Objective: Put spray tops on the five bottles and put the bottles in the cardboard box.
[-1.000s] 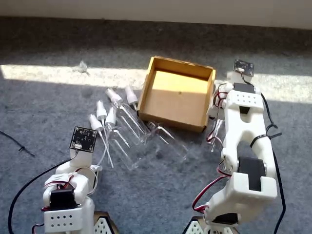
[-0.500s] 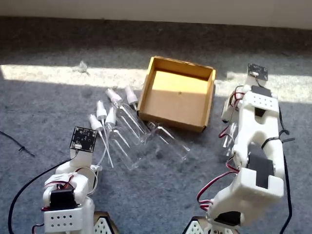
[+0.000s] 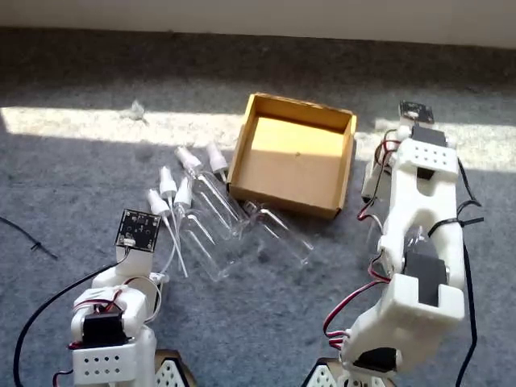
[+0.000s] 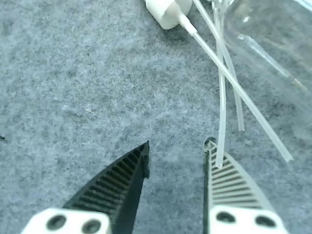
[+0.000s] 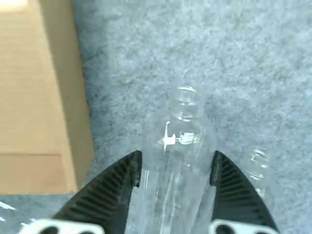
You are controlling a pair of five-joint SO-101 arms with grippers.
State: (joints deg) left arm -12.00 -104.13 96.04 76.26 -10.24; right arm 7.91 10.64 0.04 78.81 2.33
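Right claw (image 5: 176, 156) around bottle (image 5: 185, 122), grey carpet (image 5: 243, 48)

The grey, carpet-like counter (image 3: 72, 177) has a band of sunlight (image 3: 64, 121) across its far part. A small pale crumpled scrap (image 3: 135, 109) lies in that light. At the left edge lies a thin black wire (image 3: 28, 239). A pale wall (image 3: 242, 12) runs behind the far edge.
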